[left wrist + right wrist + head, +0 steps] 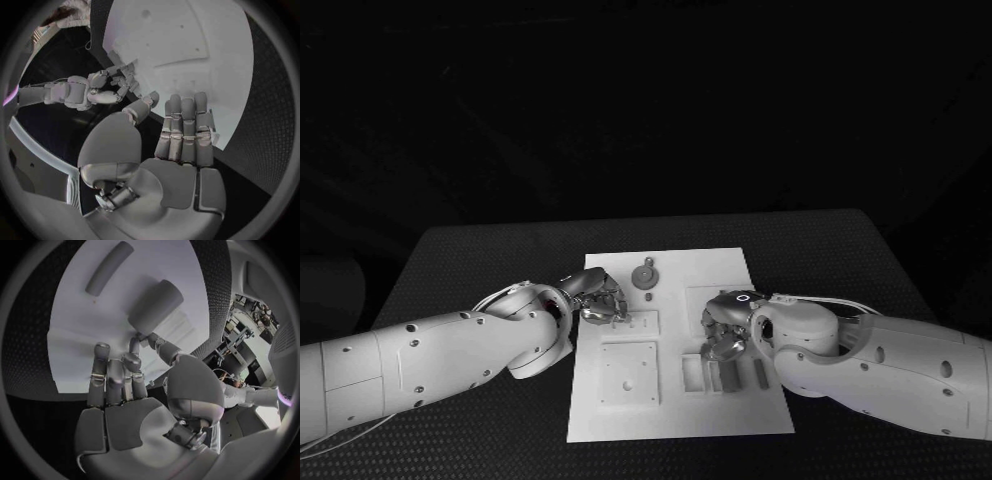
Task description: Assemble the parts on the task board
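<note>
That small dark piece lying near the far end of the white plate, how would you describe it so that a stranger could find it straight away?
Start at the white task board in the middle of the black table. Near its far edge, beyond both hands, lies a small grey part. It is a rounded disc with a hole in it and a short stub at one end, and it is the larger of the two dark pieces there, while the other neighbours are pale raised blocks.

Right hand [122, 390]: fingers extended over the task board [75, 340].
Parts: two grey cylinders [156, 305] on the board.
</note>
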{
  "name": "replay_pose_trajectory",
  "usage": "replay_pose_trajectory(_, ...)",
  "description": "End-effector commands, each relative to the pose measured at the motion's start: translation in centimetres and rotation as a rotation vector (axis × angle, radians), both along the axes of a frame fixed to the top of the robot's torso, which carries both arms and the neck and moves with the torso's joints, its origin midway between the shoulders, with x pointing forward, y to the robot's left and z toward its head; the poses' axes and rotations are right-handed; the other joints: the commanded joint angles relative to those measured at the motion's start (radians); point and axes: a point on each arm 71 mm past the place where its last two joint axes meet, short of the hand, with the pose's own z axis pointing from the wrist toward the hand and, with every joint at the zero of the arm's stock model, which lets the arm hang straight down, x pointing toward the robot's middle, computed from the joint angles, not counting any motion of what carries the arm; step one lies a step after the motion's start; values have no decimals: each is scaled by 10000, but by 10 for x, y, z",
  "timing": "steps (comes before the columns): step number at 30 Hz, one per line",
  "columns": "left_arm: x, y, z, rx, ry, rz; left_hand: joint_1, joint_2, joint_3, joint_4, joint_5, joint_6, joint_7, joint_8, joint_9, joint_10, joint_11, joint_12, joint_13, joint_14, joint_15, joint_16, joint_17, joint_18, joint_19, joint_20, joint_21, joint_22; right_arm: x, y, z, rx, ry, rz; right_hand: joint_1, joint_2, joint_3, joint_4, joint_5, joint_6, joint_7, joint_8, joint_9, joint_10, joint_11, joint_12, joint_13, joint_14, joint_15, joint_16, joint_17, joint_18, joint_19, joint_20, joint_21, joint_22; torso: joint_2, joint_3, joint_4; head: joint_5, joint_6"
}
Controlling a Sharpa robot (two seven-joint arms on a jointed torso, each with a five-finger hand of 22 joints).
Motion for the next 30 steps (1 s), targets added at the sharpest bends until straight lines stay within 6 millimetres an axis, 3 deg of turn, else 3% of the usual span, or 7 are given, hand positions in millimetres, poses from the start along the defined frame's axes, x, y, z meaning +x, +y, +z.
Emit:
replay_pose_trajectory(1, -1, -1, 1, -48, 58, -99, -53, -32, 1, 60, -60, -94, -11, 28, -18, -64, 4, -40, -14, -11, 43, -65, -14, 96, -3, 89, -56, 7, 5, -3, 5, -195, -811, 19, -106, -79, 13, 81, -1, -71, 22, -40, -28, -43, 37, -54, -18, -112, -10, -48, -69, 66, -30, 89, -74, 142, 0, -2, 1, -7, 1)
replay_pose_trajectory(8, 0, -1, 1, -42, 65, -102, -49, -36, 0, 63, -59, -105, -8, 24, -20, -65, 5, -41, -14, -13, 44, -66, -15, 98, -4, 89, -59, 8, 4, 0, 6, -141, -872, 243, -14, -172, -14, 166, -2, -327, 114, -196, -66, -131, 122, -122, -16, -199, 37, -100, -111, 66, -99, 135, -147, 145, -3, -9, 6, -9, -5)
replay_pose_trajectory(16, -1, -1, 1, -49, 56, -98, -43, -37, 1, 67, -59, -115, -5, 21, -21, -65, 6, -42, -15, -14, 44, -66, -16, 99, -3, 90, -63, 9, 2, 6, 8, 121, -1038, 551, 282, -286, -58, 51, -2, -890, 337, -531, -220, -383, 334, -218, 7, -412, 219, -163, -150, 66, -254, 231, -264, 167, -4, -15, 3, -10, -1)
replay_pose_trajectory(30, -1, -1, 1, -46, 68, -115, -37, -42, -2, 75, -60, -123, -2, 21, -22, -64, 8, -42, -15, -14, 45, -66, -16, 100, -1, 91, -68, 12, 1, 11, 10, 241, -1193, 873, 376, -551, -109, 41, 0, -1033, 404, -606, -262, -488, 400, -225, 29, -493, 286, -161, -155, 66, -290, 276, -294, 180, -1, -14, 9, -13, 21)
